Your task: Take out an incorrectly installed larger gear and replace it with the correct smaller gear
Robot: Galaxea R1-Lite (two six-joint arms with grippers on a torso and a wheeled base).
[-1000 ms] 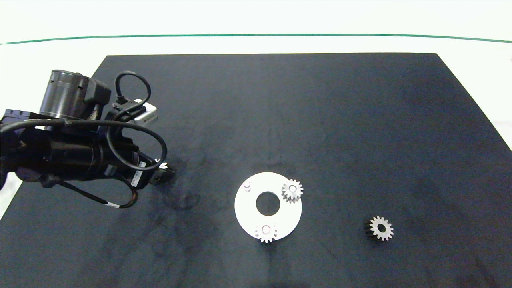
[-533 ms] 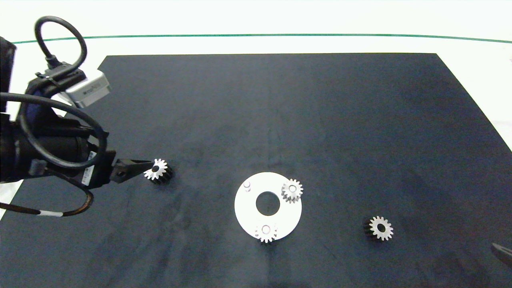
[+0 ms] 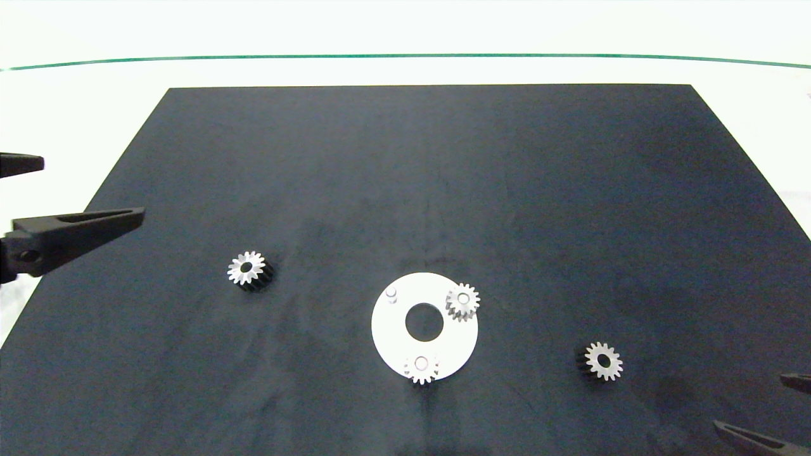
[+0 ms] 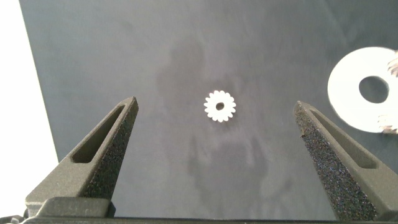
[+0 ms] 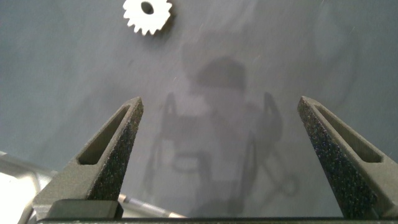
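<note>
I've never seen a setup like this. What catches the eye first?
A white disc lies near the middle of a black mat, carrying two small gears and one bare peg. Two loose gears lie apart on the mat, one left, one right. An open claw waits at each side edge.

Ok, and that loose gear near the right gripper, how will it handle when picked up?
The loose gear looks like solid metal, so it is probably stiff and heavy for its size. Lying flat, bore up, it should slide rather than roll if pushed. Its pointed teeth may make for an uneven grip.
</note>
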